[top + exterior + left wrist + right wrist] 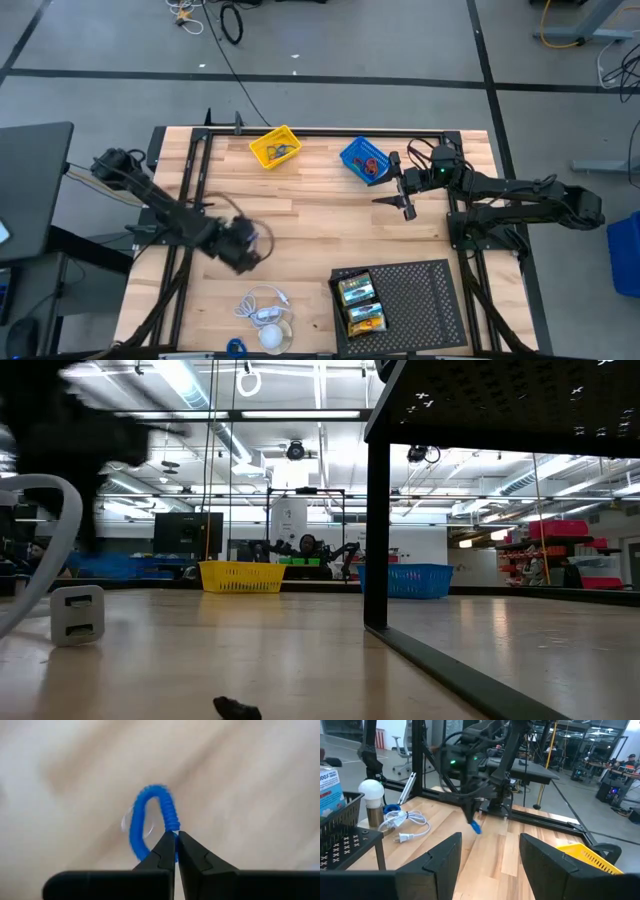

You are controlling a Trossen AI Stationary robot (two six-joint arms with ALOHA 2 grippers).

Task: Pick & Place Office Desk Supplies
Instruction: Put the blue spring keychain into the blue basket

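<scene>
My left gripper [247,247] hovers over the table's left half, shut on a blue coiled loop [150,817]; the right wrist view shows the blue loop [476,826] hanging under the left gripper's fingers. Near the far right, my right gripper [490,862] stands open and level with nothing between its fingers, close to the blue basket [363,160]. Two yellow-and-green crayon boxes [360,303] lie on the black perforated tray [420,295] at the near right. My left gripper pinches the blue loop's coiled strand [173,826] between its two fingertips, at one spot on the ring. The fingers [162,851] slant steeply downward. The rest of the loop sticks out past the tips, and it hangs clear of the table [490,845].
A yellow basket [275,148] and the blue basket stand at the far edge. A white plug with its cable [262,305], a white bulb [272,336] and a small blue thing [235,347] lie near the front edge. The tray stands raised on legs [375,530].
</scene>
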